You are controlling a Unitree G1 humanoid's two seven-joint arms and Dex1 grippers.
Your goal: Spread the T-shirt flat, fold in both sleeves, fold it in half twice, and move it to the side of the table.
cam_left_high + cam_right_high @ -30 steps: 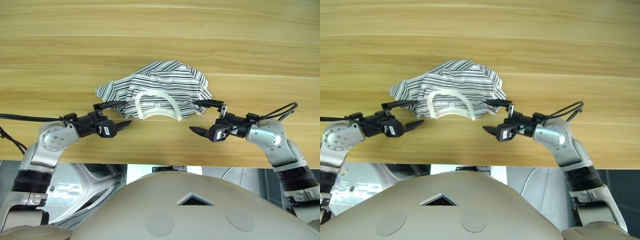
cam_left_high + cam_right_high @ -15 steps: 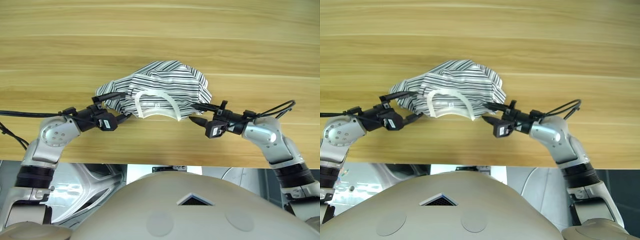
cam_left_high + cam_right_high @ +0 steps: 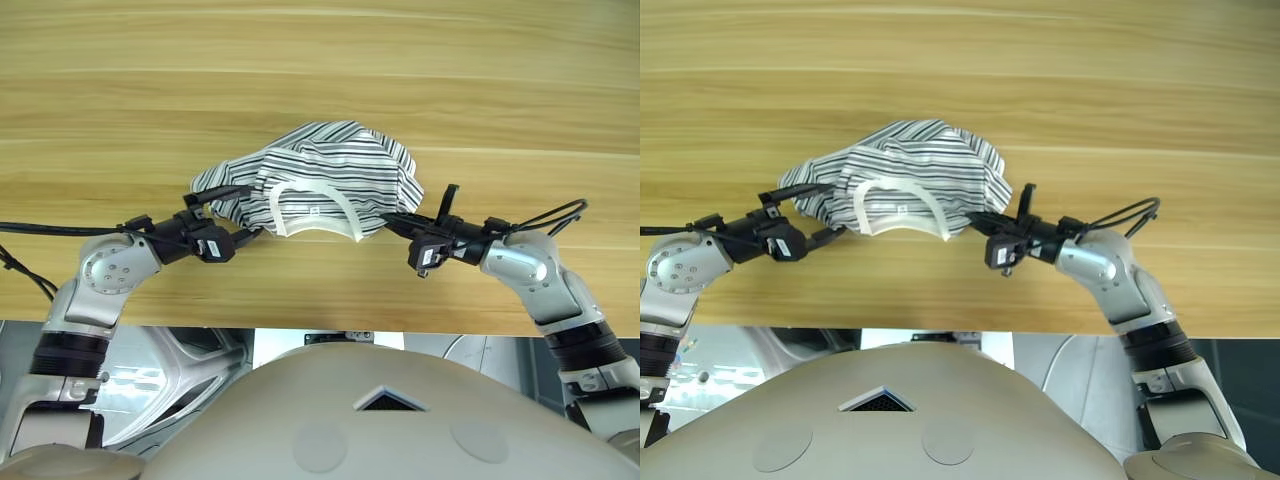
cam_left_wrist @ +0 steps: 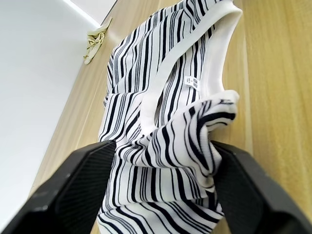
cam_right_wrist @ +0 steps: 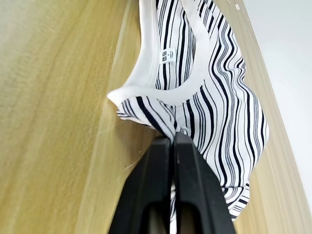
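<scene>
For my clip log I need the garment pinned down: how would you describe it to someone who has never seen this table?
On the wooden table, near its front edge between the two arms, lies a crumpled T-shirt. It is white with dark stripes, its plain white neckband toward the robot, and the right pincer is shut on its edge; nothing else nearby is striped.

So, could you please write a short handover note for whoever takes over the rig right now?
The left gripper is open, its fingers on either side of a bunch of fabric at the T-shirt edge nearest the robot.
The right gripper is shut on the T-shirt, pinching fabric beside the collar.
The T-shirt lies crumpled in a heap mid-table, collar toward the robot.
Done: nothing folded; not spread yet.
Left: close the left fingers, spread it flat, fold both sleeves, halve twice, move it aside.
</scene>
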